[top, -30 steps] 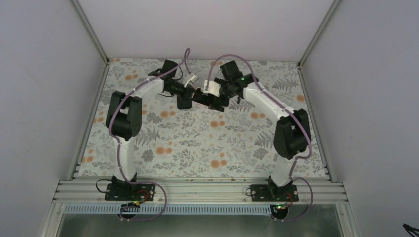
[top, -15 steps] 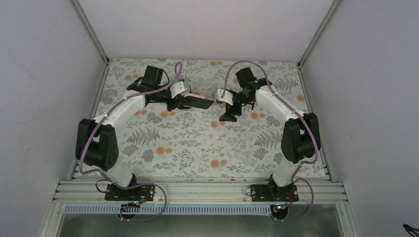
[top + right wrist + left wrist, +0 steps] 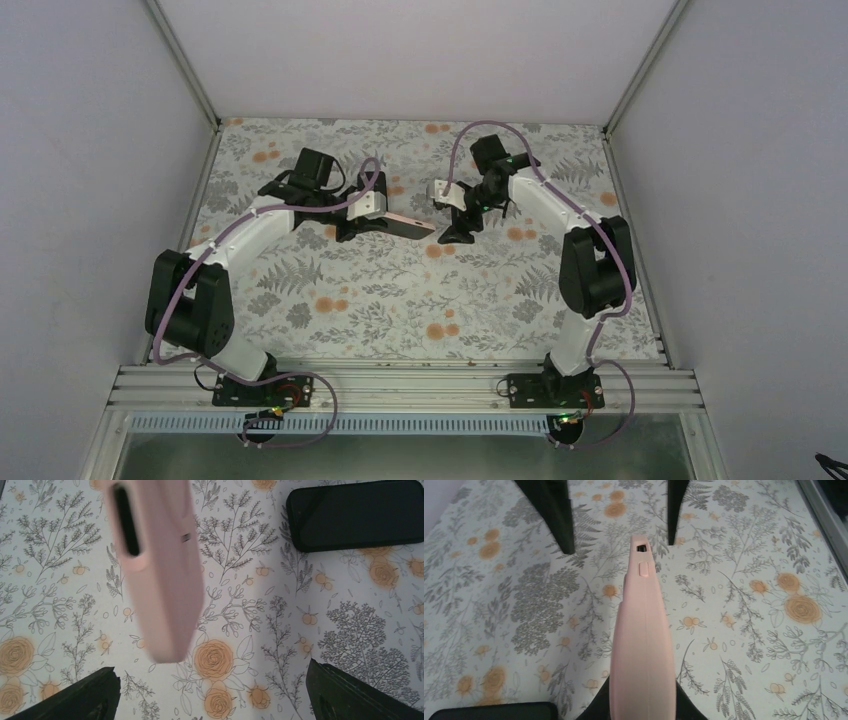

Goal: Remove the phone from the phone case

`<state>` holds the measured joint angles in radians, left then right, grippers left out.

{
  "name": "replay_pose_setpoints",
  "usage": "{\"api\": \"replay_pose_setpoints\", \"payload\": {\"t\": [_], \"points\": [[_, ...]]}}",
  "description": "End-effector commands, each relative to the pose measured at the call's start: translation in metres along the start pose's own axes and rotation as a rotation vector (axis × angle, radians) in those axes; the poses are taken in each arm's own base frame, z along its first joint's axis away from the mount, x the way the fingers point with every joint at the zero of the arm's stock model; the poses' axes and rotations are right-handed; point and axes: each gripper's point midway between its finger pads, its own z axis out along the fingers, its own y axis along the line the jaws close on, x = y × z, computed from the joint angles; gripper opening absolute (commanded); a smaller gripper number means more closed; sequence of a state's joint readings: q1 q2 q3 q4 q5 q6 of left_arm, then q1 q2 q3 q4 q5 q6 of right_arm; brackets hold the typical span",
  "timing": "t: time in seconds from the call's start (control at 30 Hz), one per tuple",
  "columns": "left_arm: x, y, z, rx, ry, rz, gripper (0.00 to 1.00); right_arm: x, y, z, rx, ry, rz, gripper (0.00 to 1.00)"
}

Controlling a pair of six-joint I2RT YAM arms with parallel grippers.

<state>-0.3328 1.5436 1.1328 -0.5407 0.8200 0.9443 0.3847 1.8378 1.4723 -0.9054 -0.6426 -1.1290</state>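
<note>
Left end effector (image 3: 378, 218) is clamping narrowly on the pink phone case (image 3: 641, 630), holding it edge-on over the floral counter (image 3: 400, 300). Right end effector (image 3: 215, 695) is standing spread wide, gripping nothing. Black phone (image 3: 356, 514) is lying flat on the counter, apart from the case.

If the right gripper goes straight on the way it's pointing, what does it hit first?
Probably the free end of the pink phone case, held out by the left gripper between the open fingers of the right gripper. Depth is unclear, so it might pass underneath and meet the floral table cover.
</note>
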Motion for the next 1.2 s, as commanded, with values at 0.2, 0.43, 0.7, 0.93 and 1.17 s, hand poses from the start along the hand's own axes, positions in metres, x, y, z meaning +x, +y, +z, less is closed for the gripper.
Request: {"api": "replay_pose_setpoints", "payload": {"t": [0.2, 0.43, 0.7, 0.93, 1.17], "points": [[-0.025, -0.016, 0.009, 0.091, -0.066, 0.122, 0.03, -0.005, -0.025, 0.004, 0.042, -0.011, -0.028, 0.93], [-0.024, -0.021, 0.012, 0.108, -0.050, 0.139, 0.02, 0.006, -0.032, 0.009, 0.069, 0.029, -0.032, 0.91], [-0.028, -0.037, 0.020, 0.157, -0.047, 0.146, 0.02, 0.001, -0.055, 0.008, 0.145, 0.031, -0.011, 0.84], [-0.025, -0.051, 0.027, 0.222, -0.030, 0.141, 0.02, -0.004, -0.086, -0.004, 0.292, 0.035, -0.001, 0.81], [-0.024, -0.058, 0.031, 0.263, -0.024, 0.132, 0.02, -0.005, -0.114, -0.017, 0.413, 0.035, 0.006, 0.80]]}}
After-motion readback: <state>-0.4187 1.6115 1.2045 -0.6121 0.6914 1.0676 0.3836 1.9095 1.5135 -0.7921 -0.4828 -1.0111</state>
